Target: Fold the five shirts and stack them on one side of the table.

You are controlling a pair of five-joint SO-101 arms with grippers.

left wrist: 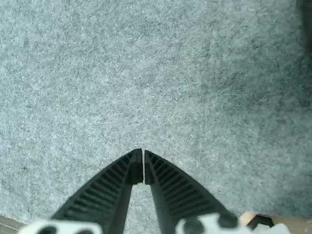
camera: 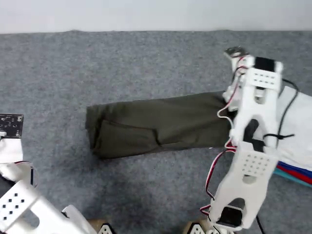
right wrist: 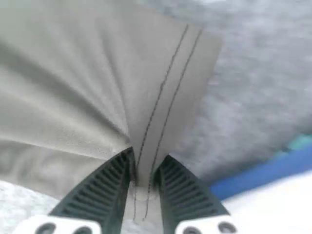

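At the near left corner of the grey table (camera: 146,58) we see the left arm (camera: 22,207) drawn in low by the edge. From its wrist, the left gripper (left wrist: 143,165) hangs over bare grey cloth, its two black ribbed fingers (left wrist: 109,187) pressed tip to tip with nothing between them.

Across the middle lies the olive shirt (camera: 156,124), folded into a long band running left to right, its left end doubled and creased.

On the right, the right arm (camera: 253,146) stretches from the near edge toward the far side, bent over the shirt's right end. Its wrist view shows the right gripper (right wrist: 144,170) pinched narrow on the stitched hem of the shirt, which rises in a fold from between the fingers.

Just right of that arm, at the table's right edge, sits the stack of folded shirts (camera: 302,126), white on top, with blue, red and teal edges showing along its near side.
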